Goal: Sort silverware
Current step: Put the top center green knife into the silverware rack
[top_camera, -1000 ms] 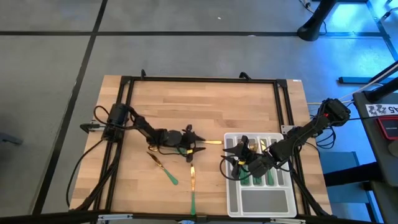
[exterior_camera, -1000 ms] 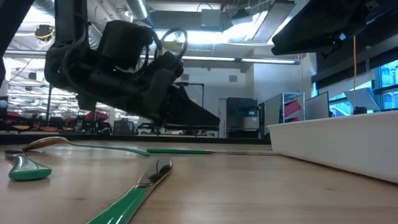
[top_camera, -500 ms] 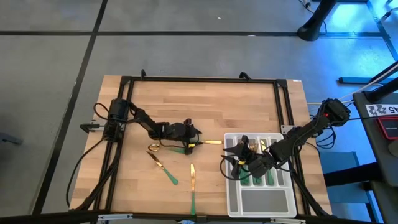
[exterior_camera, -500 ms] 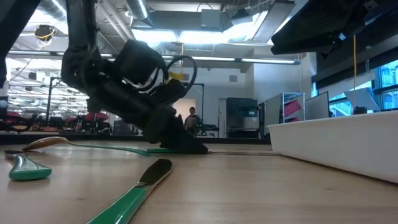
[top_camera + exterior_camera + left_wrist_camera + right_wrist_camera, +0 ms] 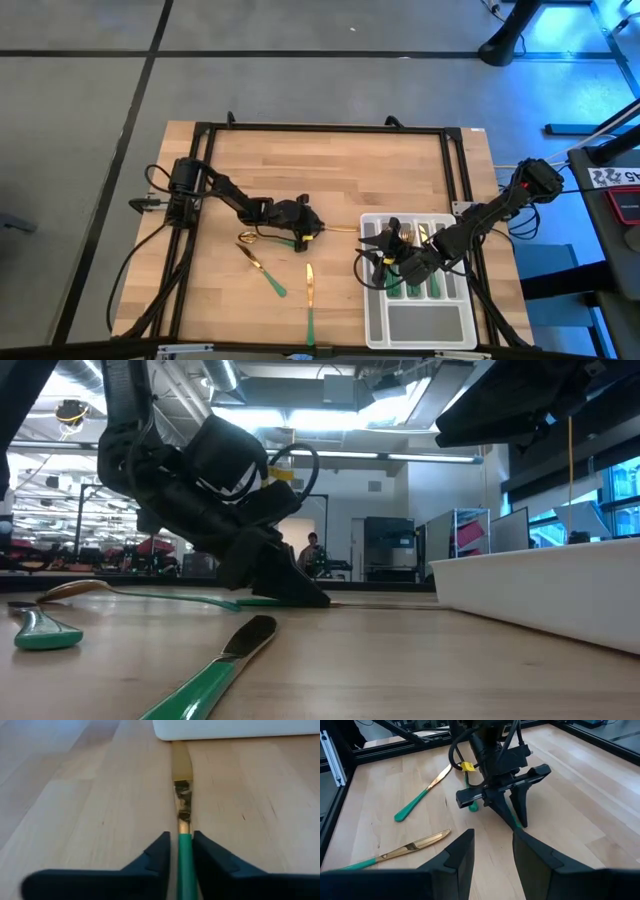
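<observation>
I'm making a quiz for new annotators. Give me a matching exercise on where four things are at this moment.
Things:
1. left gripper
2. right gripper
3. spoon
4. knife

Places:
A. over the tray's left edge
B. lying alone near the table's front edge
C. straddling a green handle
D. on the table just left of the left gripper

Pairs: 1-C, 2-A, 3-D, 4-B

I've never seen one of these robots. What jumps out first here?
The left claw at mid-table, its fingers pinched around the green handle of a gold knife lying flat, tip toward the tray. The right claw hovers over that tray, and three more pieces lie loose on the wood nearby.
</observation>
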